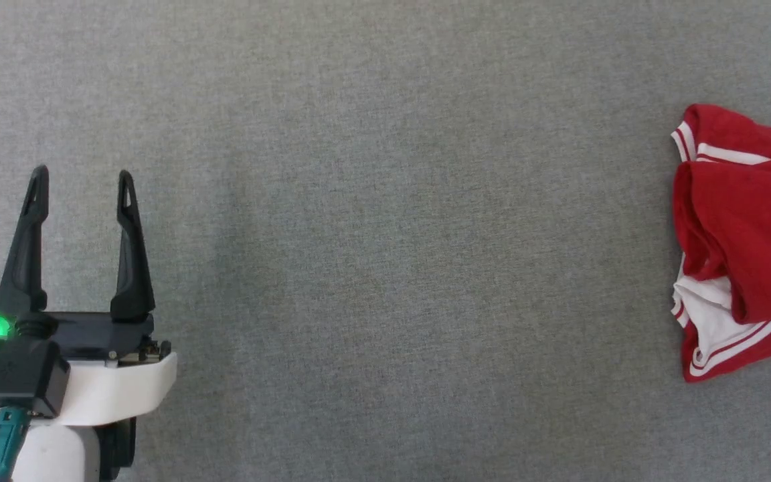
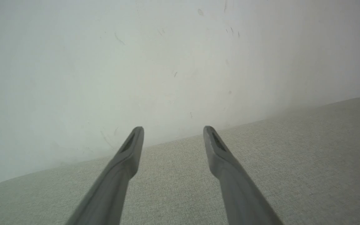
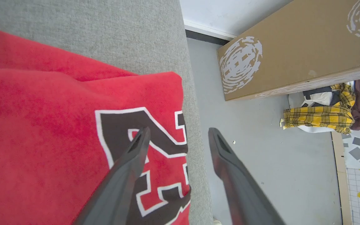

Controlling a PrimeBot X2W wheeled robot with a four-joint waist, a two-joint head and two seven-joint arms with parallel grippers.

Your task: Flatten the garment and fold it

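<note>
Nearly all of the job looks done to me. The garment lies loosely folded at the far right of the worktop, partly cut off by the head view's right edge. Red layers are doubled over one another, a white sleeve with striped edging pokes out on the near side, and another striped band shows on the far side. That is a fold, if not a tidy one, so count both steps as done.

Your left claw sits at the lower left of the head view, well apart from the cloth, its two fingers spread wide with nothing between them. Its wrist view looks along the grey worktop toward a pale wall.

Your right claw hangs over the garment by the worktop's edge, fingers likewise apart and holding nothing. One finger lies across the black-and-white printed numeral, the other over the floor beyond the edge. Whether that first finger touches the cloth I cannot tell.

What is left, in my judgement: only to draw the claws back and leave the folded shirt where it lies. Mind how close the cloth is to the edge. A careless tug could drag it off toward the floor, where a cardboard box and a heap of other clothes lie.
</note>
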